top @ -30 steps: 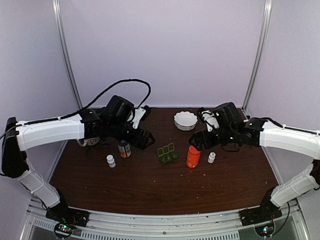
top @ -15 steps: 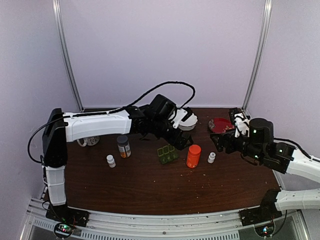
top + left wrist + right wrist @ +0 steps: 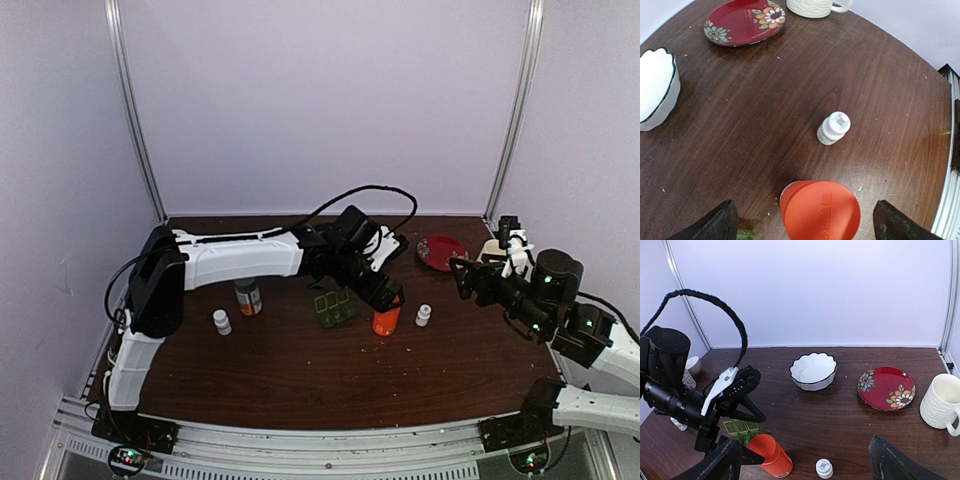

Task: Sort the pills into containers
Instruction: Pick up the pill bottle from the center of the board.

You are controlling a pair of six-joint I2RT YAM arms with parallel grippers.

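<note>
Dark wooden table (image 3: pixel 300 385). One small dark-green plastic pill box (image 3: pixel 334 307), three square cells in a short strip, sits near the centre, just left of one orange plastic bottle (image 3: pixel 384 322). What the cells hold is too small to tell. Tiny whitish specks (image 3: pixel 860 188) lie scattered on the wood, possibly pills.

Small white bottles, two: one (image 3: pixel 423 315) just right of the orange bottle, one (image 3: pixel 221 321) well to the left. One grey-capped labelled bottle (image 3: pixel 246 297). One white scalloped bowl (image 3: pixel 814 371), one red floral plate (image 3: pixel 440 250), one ribbed cream mug (image 3: pixel 940 399).

Arms: the left gripper (image 3: pixel 390 298) is over the orange bottle, jaws spread wide either side of its cap, gripping nothing. The right gripper (image 3: pixel 462 276) is raised at the right, jaws wide, empty.
</note>
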